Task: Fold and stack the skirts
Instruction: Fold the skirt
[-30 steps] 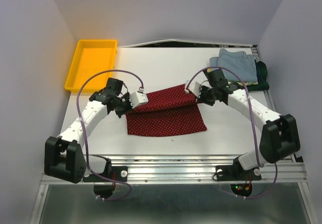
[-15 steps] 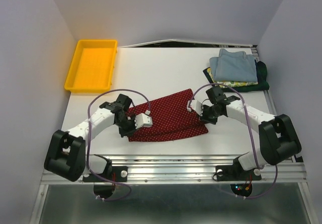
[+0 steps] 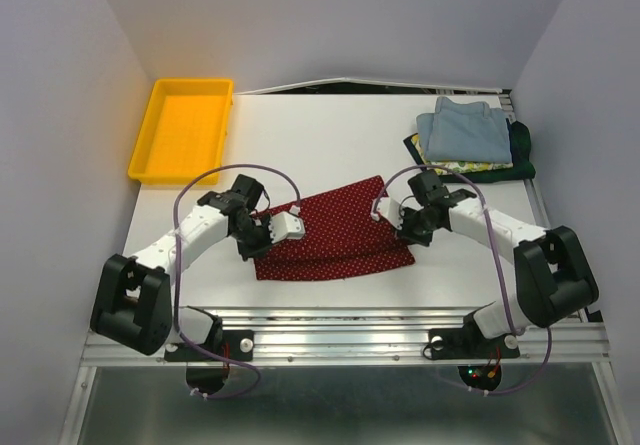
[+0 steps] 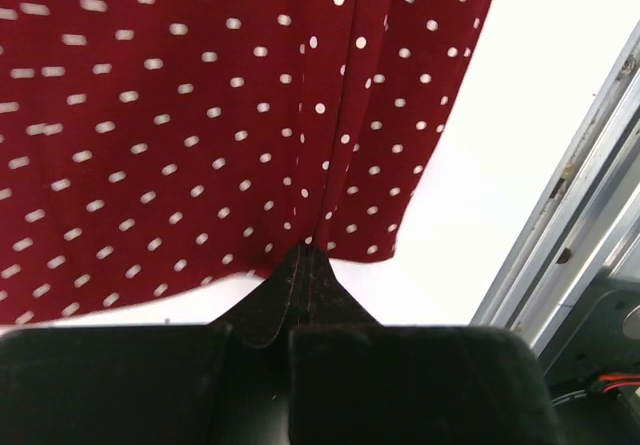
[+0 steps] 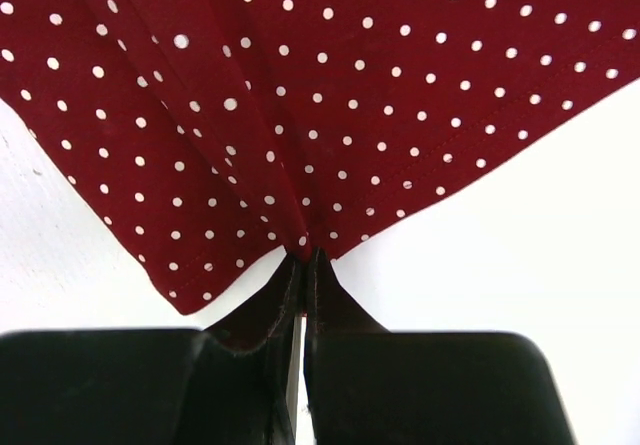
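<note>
A dark red skirt with white dots [image 3: 335, 232] lies folded over on the white table near the front edge. My left gripper [image 3: 262, 233] is at its left end, shut on the cloth's edge [image 4: 305, 245]. At the skirt's right end my right gripper [image 3: 398, 220] is shut on a pinch of the red cloth [image 5: 305, 248]. Folded skirts are stacked at the back right: a light blue one [image 3: 465, 130] on top, a yellow-green patterned one [image 3: 450, 168] under it, and a dark green one [image 3: 522, 150] at the bottom.
A yellow plastic tray [image 3: 180, 130] stands at the back left of the table [image 3: 330, 140]. A metal rail [image 3: 350, 330] runs along the table's front edge, also seen as a rail [image 4: 580, 195] close to the left gripper. Walls enclose both sides and the back.
Both grippers have carried the skirt's far edge toward the front, folding the red skirt over itself. In the last half second they barely moved.
</note>
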